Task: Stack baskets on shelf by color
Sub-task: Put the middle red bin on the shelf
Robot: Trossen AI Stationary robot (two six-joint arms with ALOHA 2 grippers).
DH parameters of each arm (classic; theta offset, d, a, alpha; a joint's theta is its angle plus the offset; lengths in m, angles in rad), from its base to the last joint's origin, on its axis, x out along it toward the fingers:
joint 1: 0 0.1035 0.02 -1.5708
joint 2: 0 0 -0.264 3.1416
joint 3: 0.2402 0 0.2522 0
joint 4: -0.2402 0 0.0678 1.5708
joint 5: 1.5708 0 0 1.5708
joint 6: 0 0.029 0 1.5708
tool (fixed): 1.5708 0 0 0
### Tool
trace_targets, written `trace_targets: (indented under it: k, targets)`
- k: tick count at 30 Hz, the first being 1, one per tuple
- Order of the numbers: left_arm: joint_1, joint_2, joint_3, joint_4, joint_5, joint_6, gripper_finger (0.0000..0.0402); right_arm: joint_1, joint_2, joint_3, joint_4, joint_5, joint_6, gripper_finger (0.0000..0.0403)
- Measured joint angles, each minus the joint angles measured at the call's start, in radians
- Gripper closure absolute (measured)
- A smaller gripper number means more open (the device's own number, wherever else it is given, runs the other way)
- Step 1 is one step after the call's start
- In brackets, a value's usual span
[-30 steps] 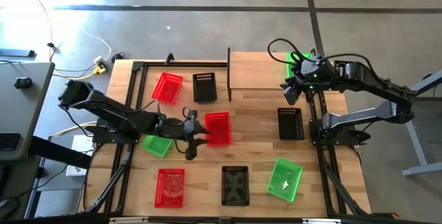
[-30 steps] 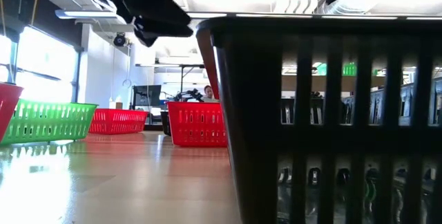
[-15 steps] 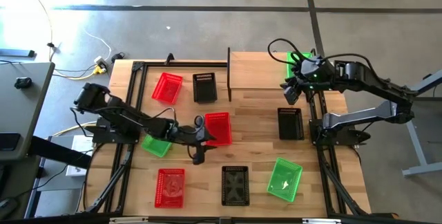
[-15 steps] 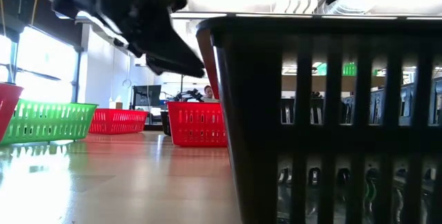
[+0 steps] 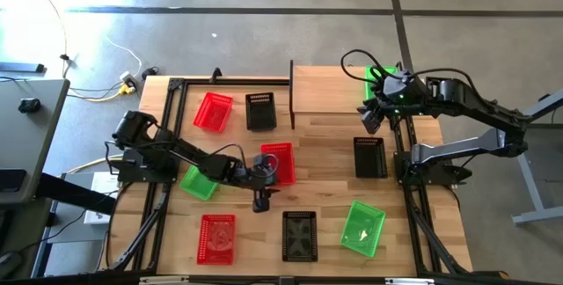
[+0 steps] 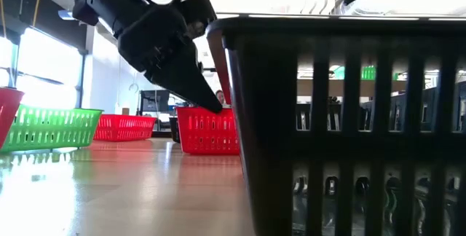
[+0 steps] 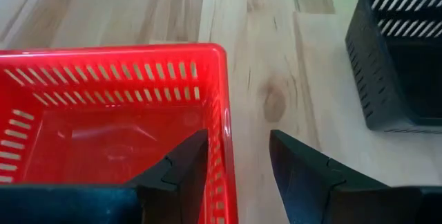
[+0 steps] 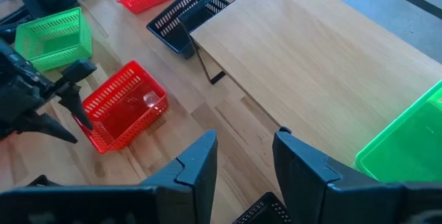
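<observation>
Left gripper (image 5: 260, 182): we find it low over the middle of the table, at the near short end of the centre red basket (image 5: 277, 163). In the left wrist view its fingers (image 7: 185, 167) are parted by a narrow gap and straddle the basket's corner wall, one finger inside, one outside. We see no closure on the wall, so nothing is held.

Why so placed: we judge this a rim grasp in preparation; one finger either side of the thin slotted wall lets a short squeeze pinch it.

Right gripper (image 5: 371, 113): it hangs above the right end of the shelf (image 5: 325, 89), just beside the green basket (image 5: 378, 80) that sits on the board. Its fingers (image 8: 197, 160) stand apart, holding nothing; we take this arm to be waiting.

Shelf state: one green basket on it, no stack visible yet. We judge the task barely begun.

Other baskets on the table:
- back red basket (image 5: 213, 111) and back black basket (image 5: 260, 111), side by side, left of the shelf
- left green basket (image 5: 200, 182), partly under the left arm
- right black basket (image 5: 369, 157), before the shelf
- near row: front red basket (image 5: 217, 237), front black basket (image 5: 299, 234), front green basket (image 5: 362, 228)

Low view: the black basket wall close to the lens hides much; the left gripper's tips show at the red basket's rim.
</observation>
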Motion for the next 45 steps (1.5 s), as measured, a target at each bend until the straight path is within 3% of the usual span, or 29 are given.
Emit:
trace_targets:
  k: [8,18,27,35,45]
  targets:
    - [0.001,0.021,0.017,-0.076,-0.018,-0.046,0.0272,0.0,0.0,0.0,0.0,-0.001,0.0,0.0276]
    - [-0.001,0.019,0.018,-0.076,-0.022,-0.046,0.0394,0.0,0.0,0.0,0.0,-0.001,0.001,0.0276]
    - [-0.006,-0.048,0.019,-0.082,0.0,-0.047,0.0398,0.0,0.0,0.0,0.0,-0.001,0.027,0.0276]
    - [-0.006,-0.214,0.018,-0.095,-0.007,-0.013,0.04,0.0,0.0,0.0,0.0,0.022,0.032,0.0276]
    - [0.004,-0.408,0.025,-0.084,-0.15,0.186,0.0401,0.0,0.0,0.0,0.001,0.056,0.076,0.0276]
